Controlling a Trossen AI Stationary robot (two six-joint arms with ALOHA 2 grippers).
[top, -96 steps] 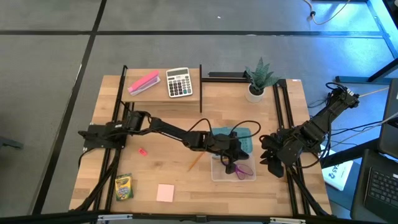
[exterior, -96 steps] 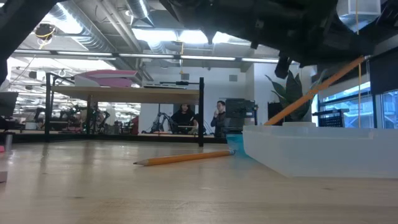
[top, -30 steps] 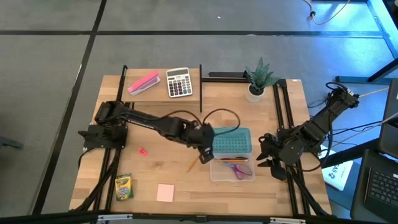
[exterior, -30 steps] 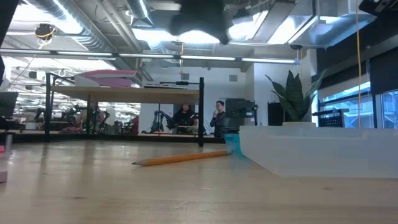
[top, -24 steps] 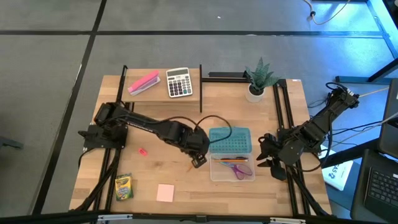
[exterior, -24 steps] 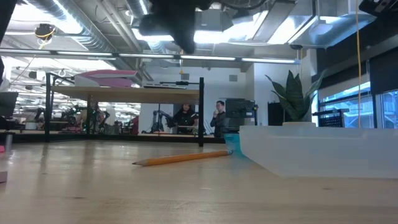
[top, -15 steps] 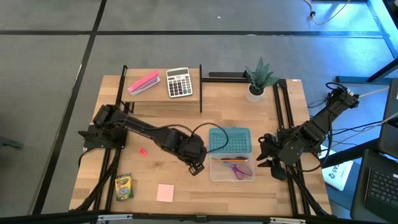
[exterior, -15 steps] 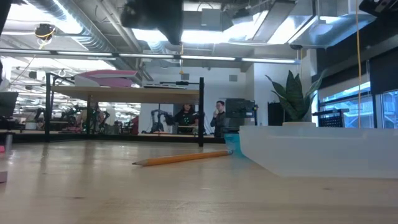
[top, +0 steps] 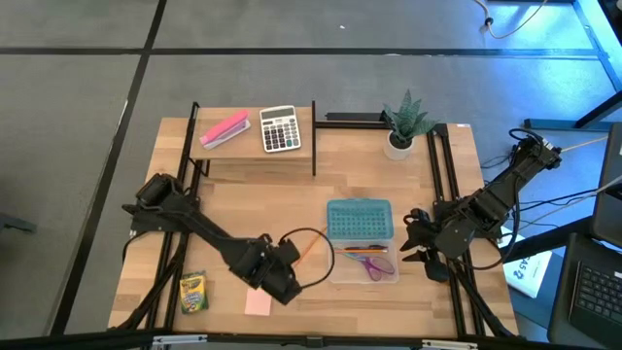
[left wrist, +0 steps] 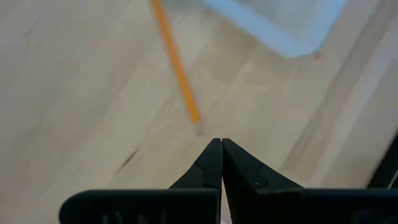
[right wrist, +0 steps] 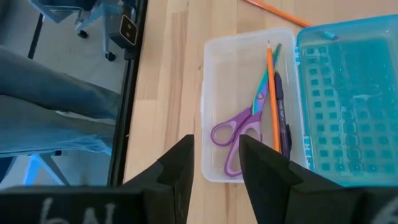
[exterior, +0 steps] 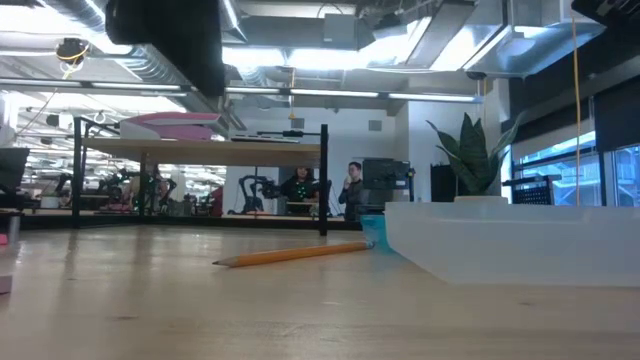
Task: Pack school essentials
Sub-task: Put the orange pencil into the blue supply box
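My left gripper (top: 288, 276) hangs shut above the near middle of the table, its tips (left wrist: 221, 147) just short of the point of an orange pencil (left wrist: 176, 63) that lies flat on the wood (top: 307, 247). Partly under that arm lies the square pink notepad (top: 257, 305). The yellow-green crayon box (top: 192, 292) lies at the near left. The clear box (right wrist: 217, 74) holds the purple-handled scissors (right wrist: 240, 133) and a second orange pencil (right wrist: 272, 93). My right gripper (right wrist: 215, 163) waits open above the box's right end.
The box's blue lid (top: 359, 219) lies open on its far side. A raised shelf at the back bears a pink block (top: 224, 128) and a calculator (top: 280, 128); a potted plant (top: 402, 124) stands at the back right. Black frame rails (top: 444, 185) run along both table sides.
My left gripper, having opened and shut again, has swung from above the clear box toward the table's near left and come down. It now hangs by the loose pencil's point and the pink notepad. The pencil and box have kept their places.
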